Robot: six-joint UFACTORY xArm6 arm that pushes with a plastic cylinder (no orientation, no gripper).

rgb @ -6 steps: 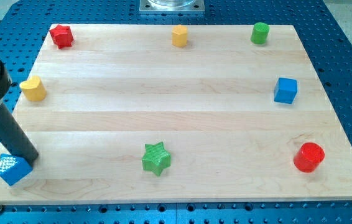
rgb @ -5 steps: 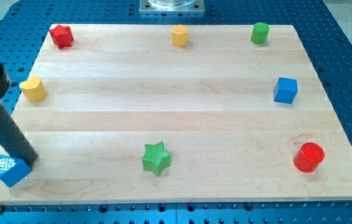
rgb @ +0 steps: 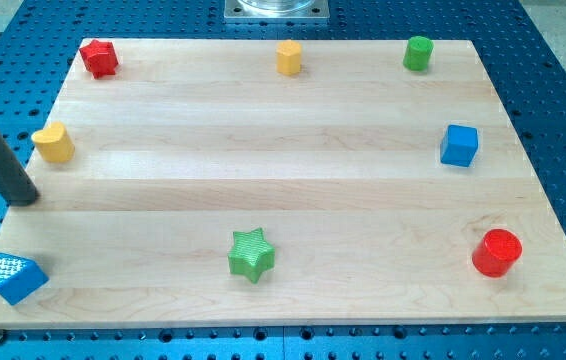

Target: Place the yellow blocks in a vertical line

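A yellow heart-shaped block (rgb: 54, 143) lies near the board's left edge. A yellow hexagonal block (rgb: 289, 57) stands near the top edge, at the middle. My tip (rgb: 27, 198) is at the board's left edge, just below and left of the yellow heart block, apart from it. It is well above the blue block (rgb: 17, 278) in the bottom left corner.
A red star block (rgb: 99, 58) sits at the top left, a green cylinder (rgb: 418, 53) at the top right, a blue cube (rgb: 459, 145) at the right edge, a red cylinder (rgb: 496, 252) at the bottom right, a green star (rgb: 252, 254) at the bottom middle.
My tip has moved up the view's left edge, away from the blue block and toward the yellow heart. The blue block shifted slightly left earlier. Other blocks have not moved.
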